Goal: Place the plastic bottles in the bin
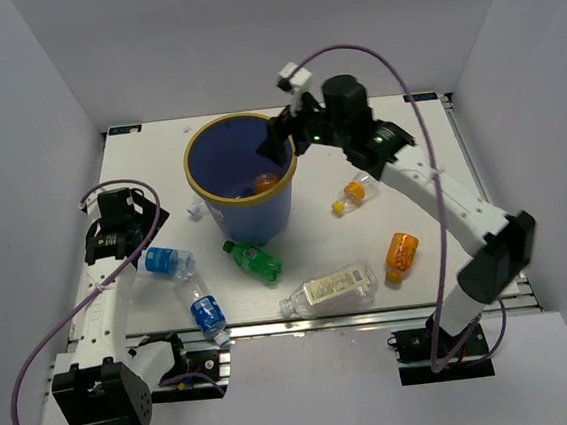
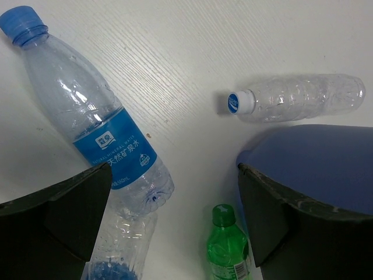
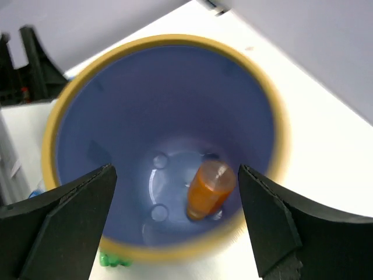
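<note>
Though top view half-hides it, right wrist shows orange bottle (image 3: 211, 189) in bin (image 3: 163, 41); right tool (image 3: 176, 175), left tool (image 2: 175, 172) spread.

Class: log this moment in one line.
right gripper open over bin | orange bottle in bin | left gripper open near blue-label bottle

In the top external view we look down from above and behind the arm bases (image 1: 100, 396), far enough to take in the whole surface (image 1: 138, 166), near edge at the bottom. In the left wrist view we sit close over the surface by its left edge, facing down at a blue-labelled bottle (image 2: 105, 128) and the bin (image 2: 315, 157) wall. In the right wrist view we hang right above the bin, looking straight in. All three share the bin.
</note>
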`<state>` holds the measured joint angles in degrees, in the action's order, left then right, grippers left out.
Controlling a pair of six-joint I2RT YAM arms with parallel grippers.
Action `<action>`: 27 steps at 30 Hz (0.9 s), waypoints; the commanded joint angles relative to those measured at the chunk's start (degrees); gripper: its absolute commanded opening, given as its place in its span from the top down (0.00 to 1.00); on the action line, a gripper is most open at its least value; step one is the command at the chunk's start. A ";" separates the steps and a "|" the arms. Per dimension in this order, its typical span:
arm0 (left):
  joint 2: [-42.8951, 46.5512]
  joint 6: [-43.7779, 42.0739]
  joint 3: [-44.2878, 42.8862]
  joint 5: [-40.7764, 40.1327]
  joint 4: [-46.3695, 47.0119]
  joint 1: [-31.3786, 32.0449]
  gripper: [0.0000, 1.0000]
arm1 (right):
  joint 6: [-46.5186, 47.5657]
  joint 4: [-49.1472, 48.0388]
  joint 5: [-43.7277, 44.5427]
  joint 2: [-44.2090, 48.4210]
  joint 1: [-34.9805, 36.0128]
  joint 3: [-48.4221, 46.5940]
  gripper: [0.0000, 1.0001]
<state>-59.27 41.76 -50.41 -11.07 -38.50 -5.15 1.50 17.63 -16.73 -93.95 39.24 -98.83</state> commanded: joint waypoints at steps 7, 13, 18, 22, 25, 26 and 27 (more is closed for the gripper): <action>-0.50 -0.80 -0.21 1.23 0.27 -0.39 0.02 | -27.47 -10.97 15.64 19.93 -18.40 28.13 0.11; -0.94 -0.71 -0.21 1.23 0.44 -0.39 0.02 | -36.99 -10.51 33.33 25.31 -20.17 43.44 0.11; -1.38 -0.63 -0.21 0.35 -1.04 -0.39 0.02 | -42.18 -6.11 39.58 19.44 -20.35 44.24 0.11; -1.12 -0.36 0.23 -0.62 -1.05 -0.48 0.02 | -48.42 -9.71 40.55 13.90 -20.35 46.09 0.11; -1.38 -0.45 0.40 -0.27 -0.87 -0.39 0.02 | -50.28 -12.96 40.03 8.10 -20.35 45.13 0.11; -1.47 -0.45 0.40 -0.35 -0.87 -0.48 0.02 | -50.45 -13.75 39.50 6.60 -20.35 44.52 0.11; -1.55 -0.45 0.23 -0.44 -1.05 -0.48 0.02 | -50.80 -14.89 39.06 3.37 -20.35 42.94 0.11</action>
<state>-60.80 41.41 -50.24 -10.74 -39.05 -5.19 -45.17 7.66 20.93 -86.06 18.83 -53.49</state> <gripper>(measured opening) 0.982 0.894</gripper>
